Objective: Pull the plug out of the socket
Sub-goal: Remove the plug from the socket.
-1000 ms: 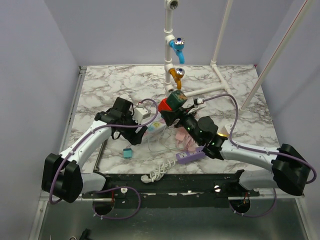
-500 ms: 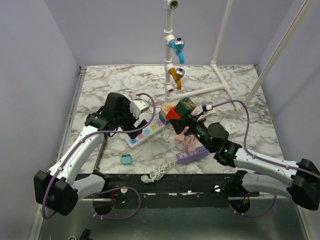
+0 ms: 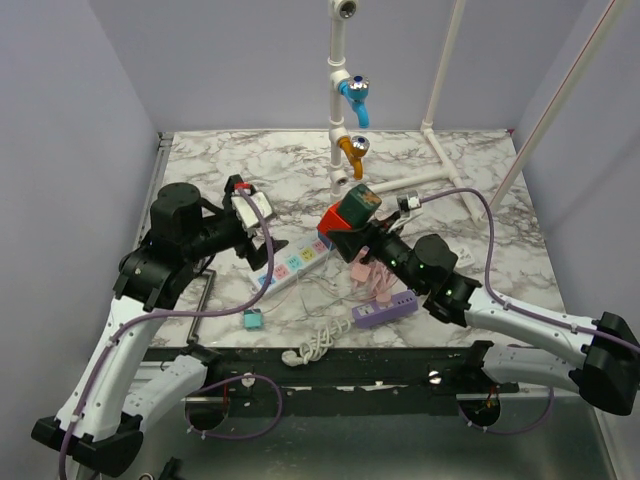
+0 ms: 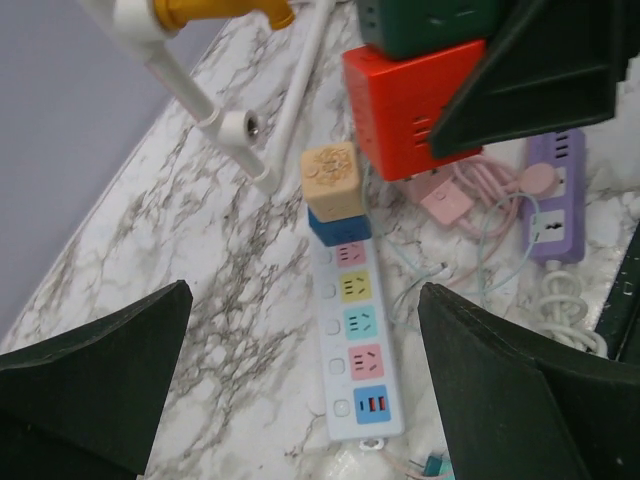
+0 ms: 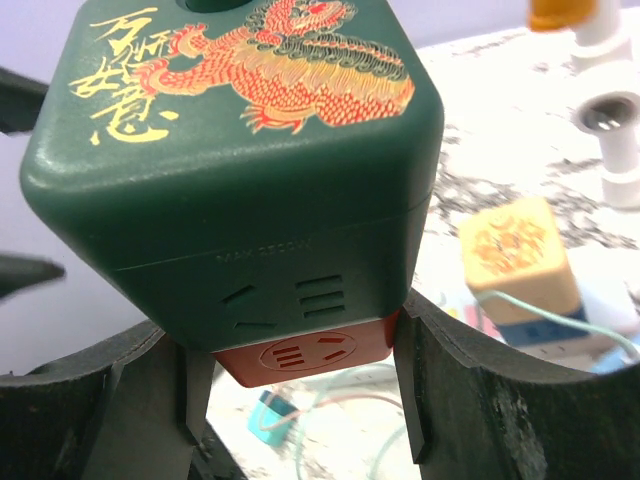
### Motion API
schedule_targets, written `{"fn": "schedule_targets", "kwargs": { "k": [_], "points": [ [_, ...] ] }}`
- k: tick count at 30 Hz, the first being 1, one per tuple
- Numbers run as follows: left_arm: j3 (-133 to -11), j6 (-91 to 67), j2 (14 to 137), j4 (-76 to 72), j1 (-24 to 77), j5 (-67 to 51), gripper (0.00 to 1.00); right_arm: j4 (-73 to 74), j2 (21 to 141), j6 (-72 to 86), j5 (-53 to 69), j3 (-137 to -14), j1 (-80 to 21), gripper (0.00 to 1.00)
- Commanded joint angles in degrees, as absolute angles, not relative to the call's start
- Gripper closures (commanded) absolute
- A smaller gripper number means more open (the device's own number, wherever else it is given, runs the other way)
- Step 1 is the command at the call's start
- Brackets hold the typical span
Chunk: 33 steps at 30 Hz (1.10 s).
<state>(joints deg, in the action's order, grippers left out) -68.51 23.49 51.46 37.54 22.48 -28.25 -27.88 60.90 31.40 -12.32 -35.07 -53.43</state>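
Note:
The socket is a white power strip with coloured outlets, lying flat on the marble table. A tan cube on a blue plug sits in its far end. The plug, a green cube stacked on a red cube, hangs in the air clear of the strip. My right gripper is shut on the red cube's sides. My left gripper hovers open above the strip's near end, holding nothing.
A purple power strip and a pink cable bundle lie right of the white strip. A small teal plug and a coiled white cord lie near the front edge. A white pipe frame with blue and yellow taps stands behind.
My left gripper opened, let go of the white strip and pulled up and back to the left. The strip settled flat on the table. My right gripper kept the cube stack raised.

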Motion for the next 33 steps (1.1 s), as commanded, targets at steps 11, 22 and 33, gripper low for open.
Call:
{"fn": "schedule_targets", "kwargs": {
  "k": [11, 22, 33],
  "points": [
    [-45.71, 26.27, 38.45, -0.36, 32.96, -25.43, 0.01, -47.78, 63.54, 41.25, -8.14, -39.12, -53.64, 0.99],
    [-44.35, 26.96, 40.78, -8.15, 43.49, -12.93, 0.01, -53.0, 67.57, 43.42, -4.51, -41.18, -53.62, 0.99],
    [-43.62, 31.54, 45.45, -11.87, 46.62, -6.87, 0.02, -53.96, 69.68, 44.68, -4.02, -42.52, -54.04, 0.99]
  ]
}}
